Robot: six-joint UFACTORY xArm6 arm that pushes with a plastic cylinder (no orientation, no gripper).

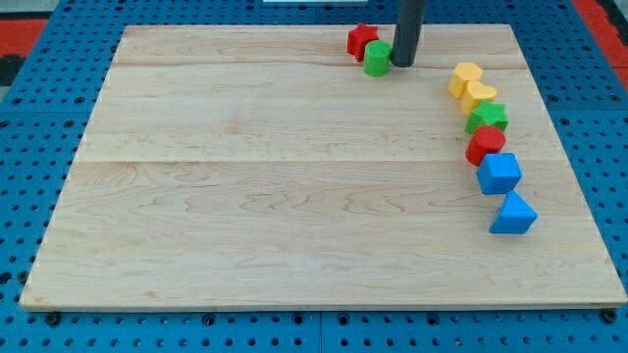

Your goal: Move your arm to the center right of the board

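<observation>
Below and right of my tip (403, 65), a chain of blocks runs from a blue triangle block (513, 215) up to a yellow block (466, 76). A green round block (377, 59) touches my tip, which has nothing to open or close. The center right of the pale wooden board (275, 186) is not reached yet.

This looks like a robotics lab bench. A pale wooden board (294, 176) of glued planks lies on a blue perforated base plate (29, 127) with a regular grid of holes, the kind used for mounting test rigs. A red patch (20, 34) shows at the far left corner.
</observation>
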